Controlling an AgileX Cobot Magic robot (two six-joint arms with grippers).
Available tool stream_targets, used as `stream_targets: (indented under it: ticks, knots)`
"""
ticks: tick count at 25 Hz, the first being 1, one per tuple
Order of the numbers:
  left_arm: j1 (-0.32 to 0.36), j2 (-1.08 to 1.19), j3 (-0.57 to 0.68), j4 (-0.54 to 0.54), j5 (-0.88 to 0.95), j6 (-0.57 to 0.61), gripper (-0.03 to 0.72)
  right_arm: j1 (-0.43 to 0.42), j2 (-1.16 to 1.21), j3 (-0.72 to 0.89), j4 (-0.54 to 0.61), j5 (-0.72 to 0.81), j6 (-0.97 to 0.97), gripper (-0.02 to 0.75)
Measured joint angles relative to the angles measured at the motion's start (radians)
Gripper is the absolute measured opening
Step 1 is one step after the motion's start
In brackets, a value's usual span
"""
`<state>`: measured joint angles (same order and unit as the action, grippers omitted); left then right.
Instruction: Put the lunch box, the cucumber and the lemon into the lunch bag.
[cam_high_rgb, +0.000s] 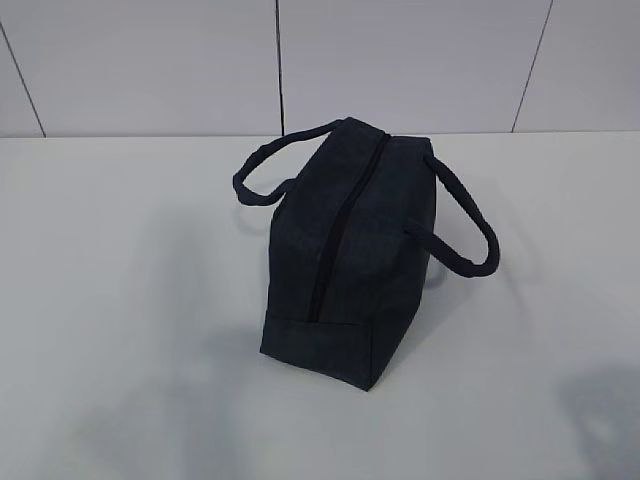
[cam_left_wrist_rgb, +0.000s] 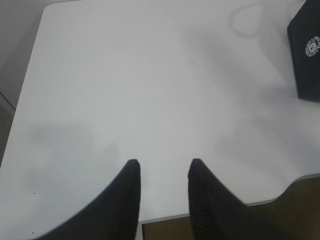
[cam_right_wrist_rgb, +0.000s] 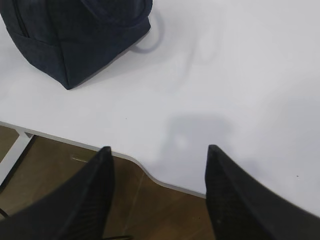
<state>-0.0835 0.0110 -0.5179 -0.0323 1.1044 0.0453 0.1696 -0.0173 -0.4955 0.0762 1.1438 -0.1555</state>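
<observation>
The lunch bag (cam_high_rgb: 350, 250) stood alone mid-table with its zipper run closed along the top, a soft fabric thing that would likely sag under a pinch — best taken by a padded handle (cam_high_rgb: 455, 225) or the zipper pull, which was not visible. Lunch box, cucumber and lemon showed in no view. Both the left gripper (cam_left_wrist_rgb: 162, 167) and the right gripper (cam_right_wrist_rgb: 157, 152) hung parted and empty at the table's (cam_high_rgb: 120, 300) near edge — nothing lay between them and the bag.

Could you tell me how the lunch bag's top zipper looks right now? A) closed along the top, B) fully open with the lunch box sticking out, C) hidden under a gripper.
A: in the exterior view the lunch bag shows its zipper as one closed dark line, nothing protruding.
</observation>
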Motion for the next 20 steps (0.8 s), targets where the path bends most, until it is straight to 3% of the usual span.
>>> stream_targets:
  ticks: [20]
  knots:
    - [0.000,0.000,0.000,0.000,0.000,0.000,0.237,0.000,0.000,0.000,0.000,0.000,0.002,0.441]
